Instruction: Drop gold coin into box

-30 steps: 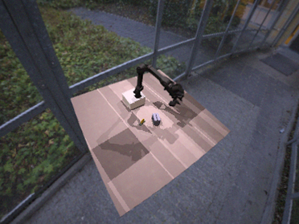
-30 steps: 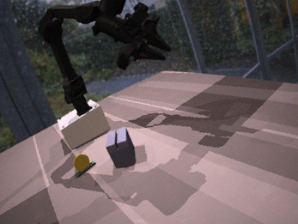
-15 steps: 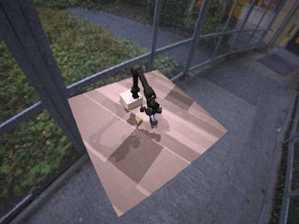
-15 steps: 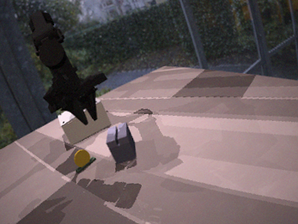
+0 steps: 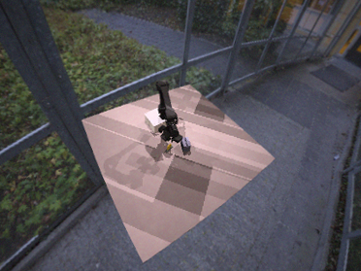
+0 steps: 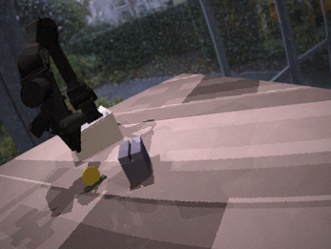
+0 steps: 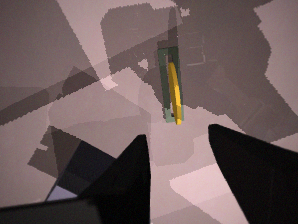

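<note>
The gold coin stands on edge in the dark-green holder. In the wrist view it leans slightly to the right in the holder's groove. The grey box stands beside the holder, with a dark slot across its lid in the exterior view; part of a bluish-grey block, seemingly this box, shows at the wrist view's lower left. My gripper points down above the table near the coin. Its fingers are apart and empty, and do not straddle the coin.
A white block stands behind the coin and box, by the arm's base. The pinkish table top carries broad shadows, including the arm's, around the holder. The table's corners and edges lie well away from the coin.
</note>
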You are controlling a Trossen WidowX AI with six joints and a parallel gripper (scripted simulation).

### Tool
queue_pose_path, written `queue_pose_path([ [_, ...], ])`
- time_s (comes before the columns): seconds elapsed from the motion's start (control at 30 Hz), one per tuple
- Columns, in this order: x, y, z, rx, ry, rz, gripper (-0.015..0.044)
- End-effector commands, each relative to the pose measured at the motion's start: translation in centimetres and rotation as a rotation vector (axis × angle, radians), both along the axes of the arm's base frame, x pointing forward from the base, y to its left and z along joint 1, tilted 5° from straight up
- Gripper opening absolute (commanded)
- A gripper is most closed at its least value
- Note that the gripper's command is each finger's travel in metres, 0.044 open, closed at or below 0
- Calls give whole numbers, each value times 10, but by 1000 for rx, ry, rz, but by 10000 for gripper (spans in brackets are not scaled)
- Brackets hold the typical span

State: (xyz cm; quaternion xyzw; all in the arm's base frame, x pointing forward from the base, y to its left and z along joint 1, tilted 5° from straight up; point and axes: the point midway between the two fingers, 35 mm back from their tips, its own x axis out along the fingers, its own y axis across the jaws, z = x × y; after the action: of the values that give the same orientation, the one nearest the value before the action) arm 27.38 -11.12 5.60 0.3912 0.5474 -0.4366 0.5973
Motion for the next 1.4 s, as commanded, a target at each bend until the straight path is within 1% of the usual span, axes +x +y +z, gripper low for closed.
queue_pose_path([
  [0.0, -9, 0, -27, 3, 24, -10, 161],
  [0.17, -9, 0, -31, 3, 24, -10, 161],
  [0.27, -9, -1, -44, 3, 24, -10, 161],
  [0.43, -9, -2, -46, 3, 24, -11, 161],
  [1.37, -8, -7, -91, 3, 25, -11, 161],
])
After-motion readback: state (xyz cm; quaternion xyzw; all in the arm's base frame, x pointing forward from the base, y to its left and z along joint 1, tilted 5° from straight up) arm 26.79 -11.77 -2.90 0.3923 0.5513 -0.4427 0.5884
